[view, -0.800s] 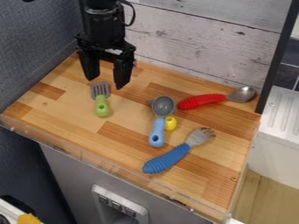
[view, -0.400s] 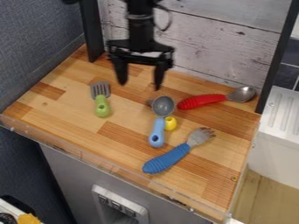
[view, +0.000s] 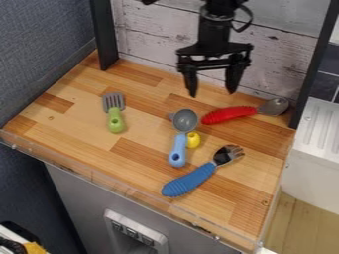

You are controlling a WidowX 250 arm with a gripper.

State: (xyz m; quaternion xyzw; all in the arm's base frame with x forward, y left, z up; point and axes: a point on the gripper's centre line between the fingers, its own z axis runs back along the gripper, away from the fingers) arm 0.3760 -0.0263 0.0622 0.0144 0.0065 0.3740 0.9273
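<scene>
The red spoon lay by the back right corner of the surface. Behind it hung the gripper, jaws released, well apart. Nearer the middle sat a pale-blue-handled spoon, then a blue fork toward the front edge.

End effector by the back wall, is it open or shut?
Open: the end effector has its two fingers apart, and the pale boards behind show between them.
</scene>
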